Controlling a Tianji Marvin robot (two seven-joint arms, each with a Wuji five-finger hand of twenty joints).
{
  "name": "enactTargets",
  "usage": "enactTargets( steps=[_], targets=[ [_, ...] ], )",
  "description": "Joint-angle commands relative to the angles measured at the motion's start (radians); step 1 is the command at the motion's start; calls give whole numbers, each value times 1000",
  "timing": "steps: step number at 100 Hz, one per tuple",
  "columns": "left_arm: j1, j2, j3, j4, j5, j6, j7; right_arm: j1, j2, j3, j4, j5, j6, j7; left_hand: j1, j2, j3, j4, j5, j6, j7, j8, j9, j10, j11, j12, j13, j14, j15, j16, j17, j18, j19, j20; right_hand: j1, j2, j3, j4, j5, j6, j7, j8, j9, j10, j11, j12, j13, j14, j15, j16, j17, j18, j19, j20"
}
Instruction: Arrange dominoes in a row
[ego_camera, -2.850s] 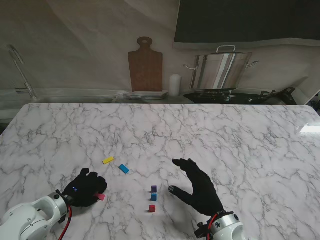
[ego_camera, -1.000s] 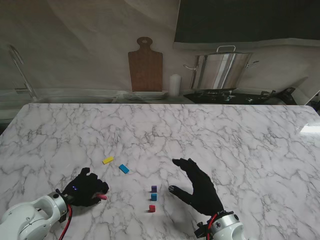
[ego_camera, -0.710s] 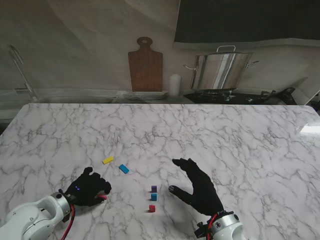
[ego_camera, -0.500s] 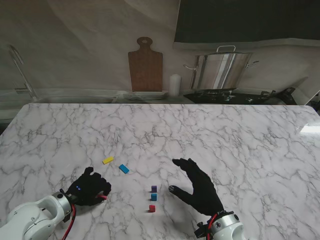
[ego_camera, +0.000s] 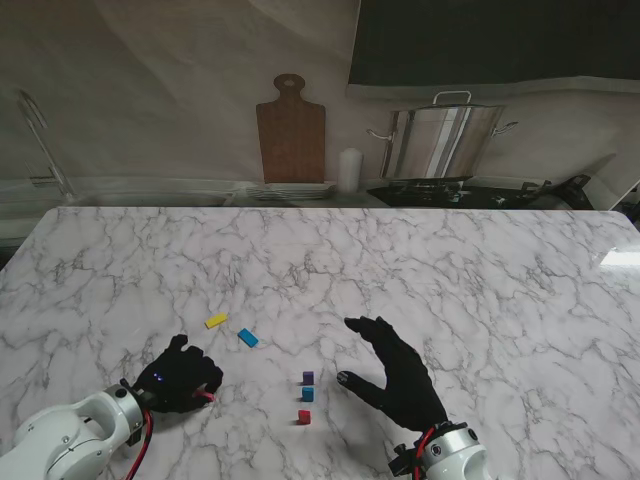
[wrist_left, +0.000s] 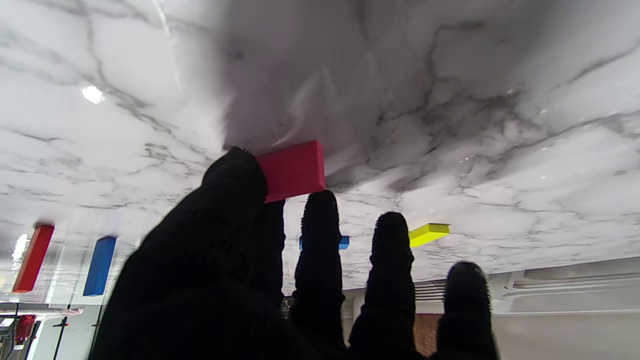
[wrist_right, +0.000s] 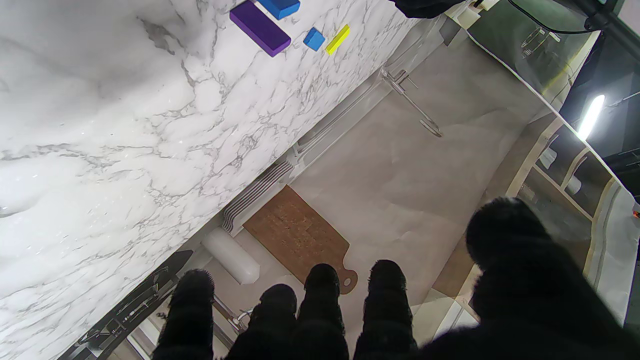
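Note:
My left hand (ego_camera: 182, 375) rests low on the marble table (ego_camera: 450, 270), its fingers curled around a pink-red domino (ego_camera: 205, 396). The left wrist view shows this domino (wrist_left: 295, 170) pinched between the thumb (wrist_left: 235, 175) and a fingertip (wrist_left: 320, 205), close to the table; whether it is lifted I cannot tell. To its right stand a purple domino (ego_camera: 308, 378), a blue one (ego_camera: 307, 393) and a red one (ego_camera: 304, 416) in a short row. A yellow domino (ego_camera: 216, 320) and another blue domino (ego_camera: 248, 338) lie flat farther from me. My right hand (ego_camera: 395, 375) hovers open just right of the row.
Behind the table's far edge are a wooden cutting board (ego_camera: 291, 130), a white cylinder (ego_camera: 348, 170), stacked plates (ego_camera: 290, 190) and a steel pot (ego_camera: 440, 140). The right wrist view shows the purple domino (wrist_right: 260, 27) and the yellow one (wrist_right: 337, 39).
My left hand has crept slightly to the right and its fingers have curled tighter around the pink-red domino. The right hand and the other dominoes have stayed put.

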Motion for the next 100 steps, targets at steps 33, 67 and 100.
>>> enactTargets(
  steps=[33,67,100],
  targets=[
    [19,-4,-10,-32,-6,-1,-43,-5,-2,0,2,2,-3,-3,33,-24,29,15,22,24,-64,-84,-17,0,-2,-23,-22,22,-8,17,-31,28,-24,26,2,27,-16,-15,-29,-25,13,-16,-20,-4,16,-4,19,-10,-8,4,-5,-34,13,-11],
    [21,-4,-10,-34,-3,0,-45,-5,-2,0,1,4,-4,-4,53,-3,35,15,112,-16,-85,-158,-4,7,-25,30,-19,24,-9,17,-33,28,-29,27,2,29,-16,-15,-28,-25,15,-18,-21,-2,16,-5,19,-10,-8,4,-6,-34,14,-11],
    [24,-6,-12,-42,-12,1,-43,-5,-3,-1,1,7,-3,-5,85,30,26,32,89,-11,-37,-124,8,17,-56,73,-27,24,-10,18,-36,27,-39,28,2,31,-17,-14,-28,-25,16,-19,-20,-7,16,-5,19,-10,-8,4,-6,-35,15,-12]
  ],
)
